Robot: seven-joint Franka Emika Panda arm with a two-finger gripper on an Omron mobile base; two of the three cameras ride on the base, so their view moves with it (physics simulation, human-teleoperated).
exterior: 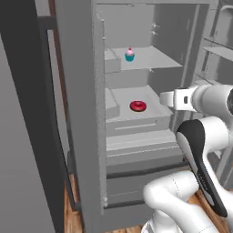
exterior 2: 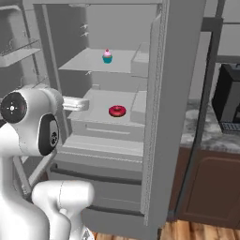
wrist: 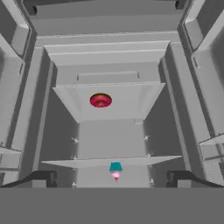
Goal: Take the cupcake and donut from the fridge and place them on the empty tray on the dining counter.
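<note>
1. Claw point(wrist: 112, 179) jaws stand spread wide and hold nothing; the two dark tips sit far apart at the bottom of the hand view, facing into the open fridge point(exterior: 86, 113).
2. Cupcake point(exterior: 129, 55) stands upright near the front edge of the upper shelf, roughly mid-width. In the hand view the cupcake appears inverted, because the hand is rolled over.
3. Donut point(exterior: 138, 106) lies flat on the shelf below, well apart from the cupcake and slightly right of it in the left base view.
4. Judged step: reach into the fridge for the first item. Neither item is touched yet, and the claw is well short of both shelves.
5. Select one target before advancing. The cupcake sits between the tips in the hand view, so it is probably the easier line.
6. Advance level with the upper shelf, keeping the fingers clear of its front lip and the side walls.
7. Straddle the teal wrapper, not the frosting, then close gently; the small cake tips easily.
8. Withdraw straight back, clear of the door bins.
</note>
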